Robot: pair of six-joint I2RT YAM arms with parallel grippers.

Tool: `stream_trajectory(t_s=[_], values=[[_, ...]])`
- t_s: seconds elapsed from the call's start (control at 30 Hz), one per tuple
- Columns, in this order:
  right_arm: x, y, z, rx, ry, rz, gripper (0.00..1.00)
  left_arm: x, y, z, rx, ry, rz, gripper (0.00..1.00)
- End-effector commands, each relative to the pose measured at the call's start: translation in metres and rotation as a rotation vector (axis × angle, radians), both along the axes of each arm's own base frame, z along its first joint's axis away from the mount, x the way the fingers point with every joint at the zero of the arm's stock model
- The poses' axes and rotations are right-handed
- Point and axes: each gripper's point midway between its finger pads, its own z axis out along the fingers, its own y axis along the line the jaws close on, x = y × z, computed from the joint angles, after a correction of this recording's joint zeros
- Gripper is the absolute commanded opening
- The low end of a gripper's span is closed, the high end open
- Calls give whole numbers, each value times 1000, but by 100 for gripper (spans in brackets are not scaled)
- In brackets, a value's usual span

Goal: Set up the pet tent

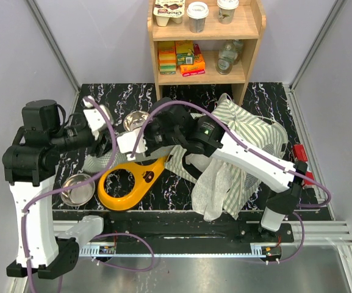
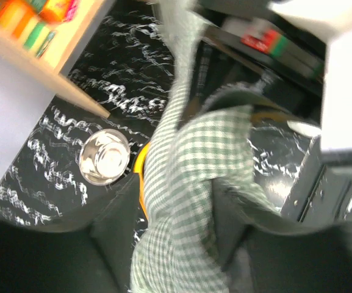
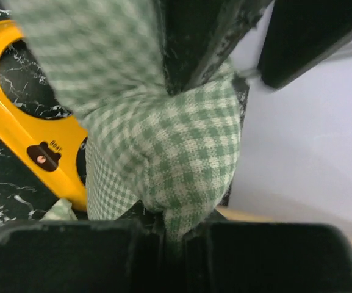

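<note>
The pet tent (image 1: 249, 137) lies crumpled right of the table's middle, its green-and-white fabric bunched up and its white mesh (image 1: 215, 183) hanging toward the front edge. My right gripper (image 1: 133, 140) reaches left across the table. In the right wrist view it (image 3: 174, 235) is shut on a fold of the tent's green checked fabric (image 3: 182, 152). My left gripper (image 1: 102, 129) meets it from the left. A strip of the same fabric (image 2: 182, 183) runs between the left gripper's (image 2: 176, 256) parted fingers, which stand open.
A yellow bowl holder (image 1: 130, 180) lies at the front centre, under the held fabric (image 3: 35, 134). One steel bowl (image 1: 78, 189) sits front left, another (image 1: 136, 120) near the wooden shelf (image 1: 200, 43) at the back. A red object (image 1: 301, 152) lies at the right edge.
</note>
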Motion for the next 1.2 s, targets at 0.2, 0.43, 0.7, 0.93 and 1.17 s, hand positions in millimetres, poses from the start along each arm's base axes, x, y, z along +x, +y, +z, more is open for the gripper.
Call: stream_trajectory(t_s=[0.2,0.43,0.7,0.93,1.17], values=[[76,-41,58,250,93,-454,0,123,105,62,-218,-241,820,99],[90,-82,107,408,118,-606,0,146,139,39,-218,-261,947,99],[92,-136,172,633,113,-731,0,172,114,-7,-264,-83,725,99],[77,-159,205,780,244,-649,0,139,33,-3,-374,-105,251,80],[34,-160,234,824,304,-468,0,133,-5,-3,-408,-67,75,90]])
